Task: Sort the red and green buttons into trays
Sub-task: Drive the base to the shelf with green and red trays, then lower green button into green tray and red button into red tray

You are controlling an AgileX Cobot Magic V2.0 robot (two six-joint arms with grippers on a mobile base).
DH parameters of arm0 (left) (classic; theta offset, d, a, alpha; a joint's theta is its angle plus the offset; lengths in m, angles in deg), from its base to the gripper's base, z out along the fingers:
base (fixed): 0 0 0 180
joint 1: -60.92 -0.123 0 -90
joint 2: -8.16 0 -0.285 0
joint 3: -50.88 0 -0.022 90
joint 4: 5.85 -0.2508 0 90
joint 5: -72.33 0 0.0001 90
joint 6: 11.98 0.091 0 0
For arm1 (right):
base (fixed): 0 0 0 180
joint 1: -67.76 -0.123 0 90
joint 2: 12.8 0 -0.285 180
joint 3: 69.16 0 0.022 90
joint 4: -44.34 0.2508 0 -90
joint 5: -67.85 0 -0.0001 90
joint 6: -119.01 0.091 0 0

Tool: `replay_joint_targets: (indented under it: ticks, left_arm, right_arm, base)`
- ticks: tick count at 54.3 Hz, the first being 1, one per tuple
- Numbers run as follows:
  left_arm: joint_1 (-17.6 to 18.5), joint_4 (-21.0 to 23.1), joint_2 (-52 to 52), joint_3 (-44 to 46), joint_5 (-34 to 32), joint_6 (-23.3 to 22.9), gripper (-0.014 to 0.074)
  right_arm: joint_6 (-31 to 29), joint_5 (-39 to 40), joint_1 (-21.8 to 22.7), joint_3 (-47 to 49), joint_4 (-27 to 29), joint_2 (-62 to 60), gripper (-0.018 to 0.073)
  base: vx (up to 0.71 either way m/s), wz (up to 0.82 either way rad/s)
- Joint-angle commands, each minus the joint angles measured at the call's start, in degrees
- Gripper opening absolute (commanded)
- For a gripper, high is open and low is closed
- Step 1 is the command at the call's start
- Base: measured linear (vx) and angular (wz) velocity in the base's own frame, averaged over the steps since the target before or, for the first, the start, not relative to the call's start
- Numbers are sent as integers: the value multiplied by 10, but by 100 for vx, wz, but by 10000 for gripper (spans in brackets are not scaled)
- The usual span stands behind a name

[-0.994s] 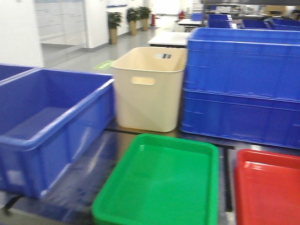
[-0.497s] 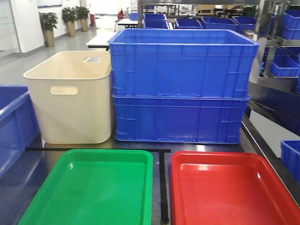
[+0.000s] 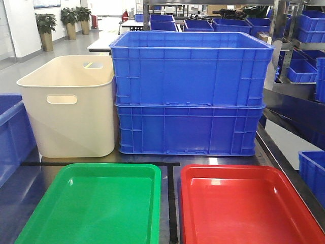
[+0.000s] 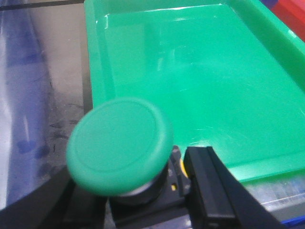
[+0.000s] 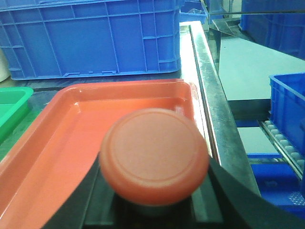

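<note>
In the left wrist view my left gripper [image 4: 138, 200] is shut on the green button [image 4: 119, 143], gripping its black base, just outside the near left corner of the green tray [image 4: 200, 71]. My right gripper [image 5: 152, 205] is shut on the red button [image 5: 155, 155], which hangs over the near part of the red tray [image 5: 57, 143]. Seen from the front, the green tray [image 3: 96, 208] and the red tray [image 3: 244, 213] lie side by side with nothing in them. Neither gripper shows in that view.
A cream tub [image 3: 68, 109] and two stacked blue crates [image 3: 188, 94] stand right behind the trays. Another blue crate [image 3: 10, 132] sits at the left. A black tape line [image 3: 171, 203] runs between the trays. The table's metal edge [image 5: 209, 95] runs along the red tray's right side.
The front view has swung to the right and steadied. The trays, first blurred and off to the right, now sit centred. No tray, tub or crate has moved on the table.
</note>
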Motion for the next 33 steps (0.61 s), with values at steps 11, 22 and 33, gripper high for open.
replay_joint_targets:
  ticks: [11, 22, 33]
  left_arm:
    - [3, -1, 2, 18, -42, -1, 0]
    - [3, -1, 2, 18, -49, -2, 0]
    - [3, 17, 2, 18, -63, -5, 0]
  right_arm:
    - [-1, 49, 0, 19, -8, 1, -11]
    - [-1, 59, 0, 19, -8, 1, -11]
    - [-1, 87, 0, 19, -8, 2, -11]
  base:
    - [0, 0]
    - [0, 0]
    - [0, 0]
